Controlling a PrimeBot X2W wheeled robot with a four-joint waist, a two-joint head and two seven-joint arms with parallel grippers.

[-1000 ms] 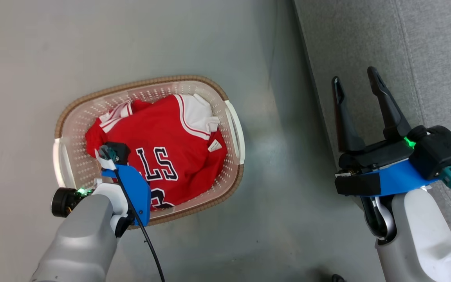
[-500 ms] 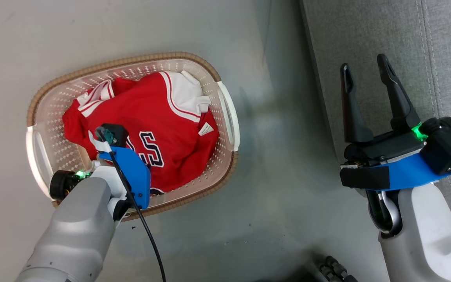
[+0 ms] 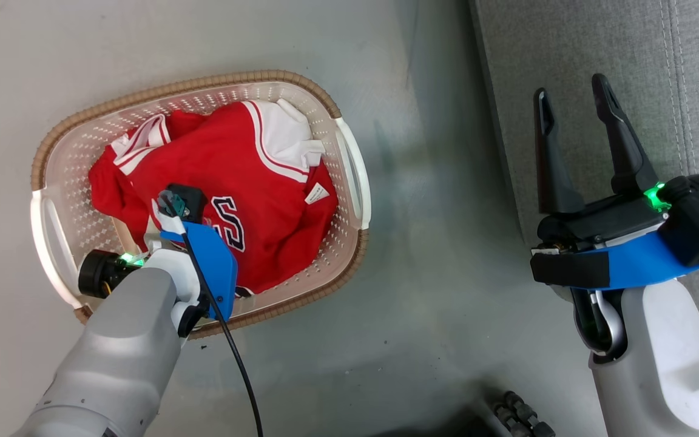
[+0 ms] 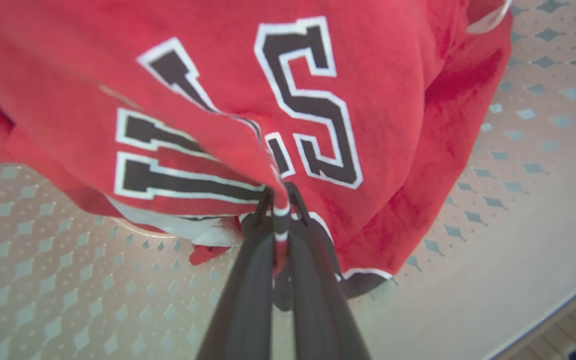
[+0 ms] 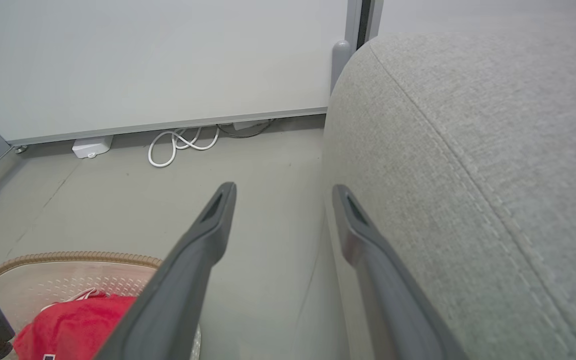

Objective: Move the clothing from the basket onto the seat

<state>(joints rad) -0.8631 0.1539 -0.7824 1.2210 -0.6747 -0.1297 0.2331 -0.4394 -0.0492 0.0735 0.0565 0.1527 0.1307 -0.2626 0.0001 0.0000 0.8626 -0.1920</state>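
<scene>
The step in hand is the pick-up. The left gripper (image 4: 279,196) reaches down into the basket (image 3: 204,86), its two dark fingers pressed together with a narrow fold of the clothing (image 3: 234,161) pinched between them, right at the black-and-white lettering. The red garment lies bunched in the basket, which stands on the floor (image 3: 434,255) at the left of the scene. None of it is on the seat (image 3: 628,42), which runs along the right side, well apart from the basket.

The right gripper (image 3: 570,91) hangs over the near-left edge of the seat, fingers spread wide and holding nothing.

The next move calls for a lift high enough to bring the trailing cloth clear of the brown rim, then a carry to the right across the bare strip of floor and over the cushion edge before letting go. The pinch is thin and the fabric looks slippery, so a slow rise seems wise.

From the head camera the left fingers are hidden under the wrist and its blue bracket, so the grip can be read from the wrist camera alone. How many layers are caught is hard to judge; it may be just one. Whether a second piece lies under the top one cannot be told. The seat is cut off at the right and far edges.
</scene>
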